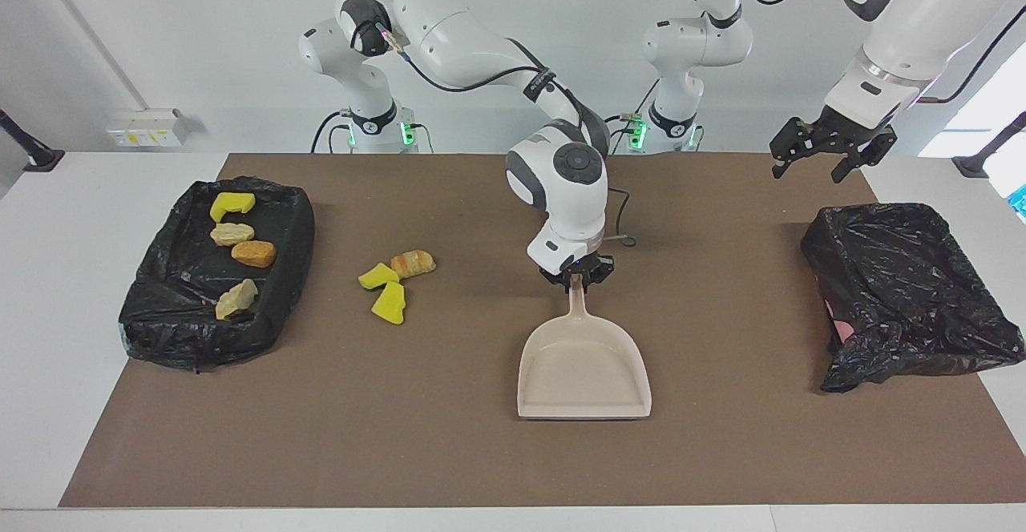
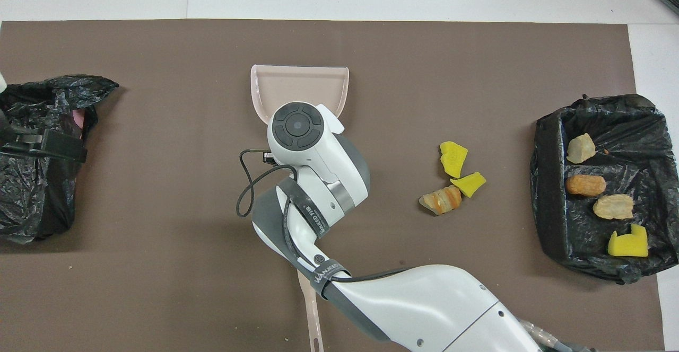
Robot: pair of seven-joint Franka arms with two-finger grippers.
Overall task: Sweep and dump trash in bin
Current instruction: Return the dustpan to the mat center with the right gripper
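The beige dustpan lies flat mid-table, its mouth turned away from the robots. My right gripper is shut on the tip of its handle; in the overhead view the wrist hides the gripper. Three pieces of trash lie on the mat toward the right arm's end: two yellow wedges and a bread lump. The black-lined bin at that end holds several more pieces. My left gripper waits open above the left arm's end of the table.
A crumpled black bag lies at the left arm's end of the mat. The brush handle pokes out from under the right arm close to the robots; its bristles are hidden.
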